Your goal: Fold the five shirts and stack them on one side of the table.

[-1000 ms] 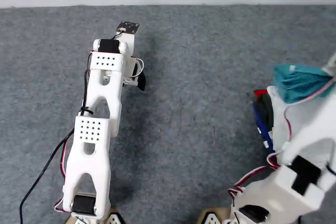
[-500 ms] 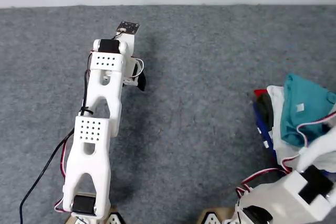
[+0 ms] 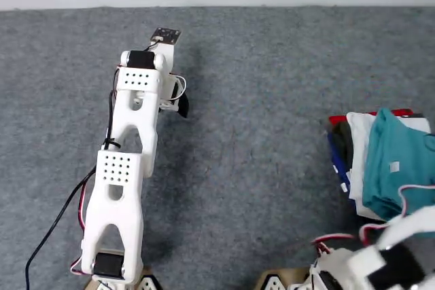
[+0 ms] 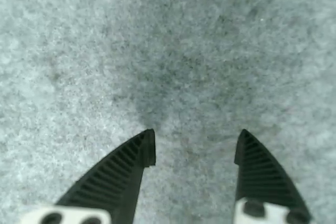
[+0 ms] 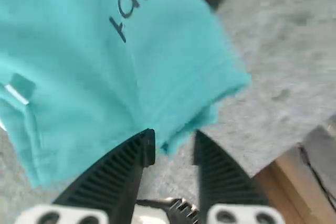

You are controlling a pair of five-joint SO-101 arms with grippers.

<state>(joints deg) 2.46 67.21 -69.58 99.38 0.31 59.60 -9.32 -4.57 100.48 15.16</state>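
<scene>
Worktop is mottled grey felt all over. The left arm and right arm are both white plastic with red-and-white wires, plus a black cable on the left one, and ribbed black jaws on each. The teal shirt has dark lettering and a small white tag. Under it the stack shows white, red, blue and black edges.
</scene>
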